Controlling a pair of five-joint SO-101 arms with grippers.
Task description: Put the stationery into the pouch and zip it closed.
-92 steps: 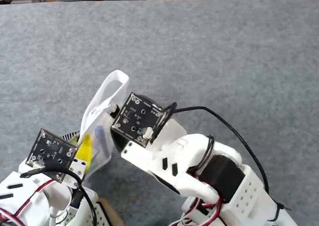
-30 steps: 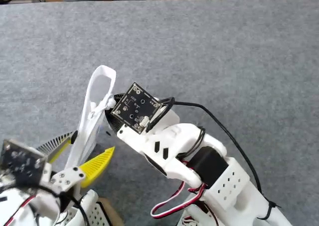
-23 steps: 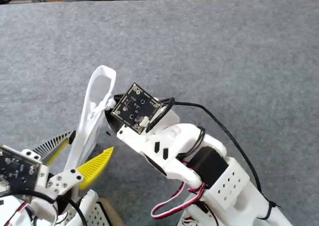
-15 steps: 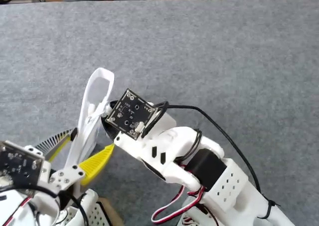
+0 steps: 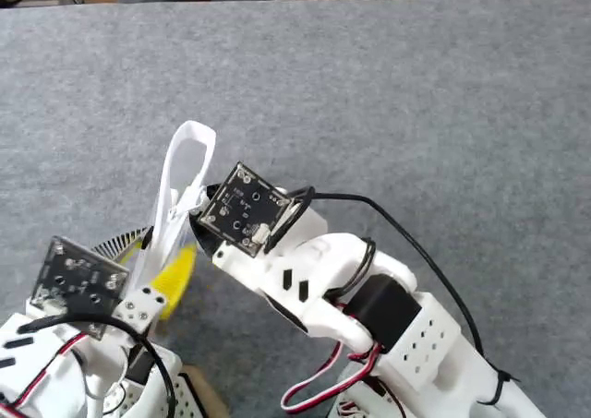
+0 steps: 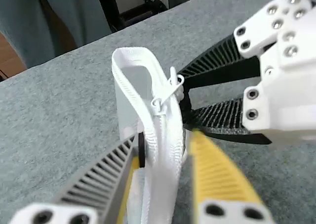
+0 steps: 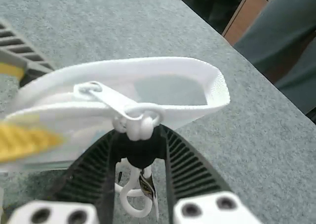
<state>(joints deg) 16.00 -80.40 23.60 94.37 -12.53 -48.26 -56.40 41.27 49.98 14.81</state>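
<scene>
pouch (image 5: 181,173): upright on the surface (image 5: 416,95), near left.
left gripper (image 5: 162,250): at the pouch's near end, one finger on each side.
right gripper (image 7: 140,137): just right of the pouch, at the zipper pull (image 7: 111,101).

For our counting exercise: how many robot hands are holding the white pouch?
1. The left hand is still closing on the pouch across its zipper near one end; the right hand pinches it at the zipper pull.

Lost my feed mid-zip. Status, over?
Left gripper closing on pouch. Right gripper pinching zipper pull. Far end of pouch open, not yet zipped.
</scene>
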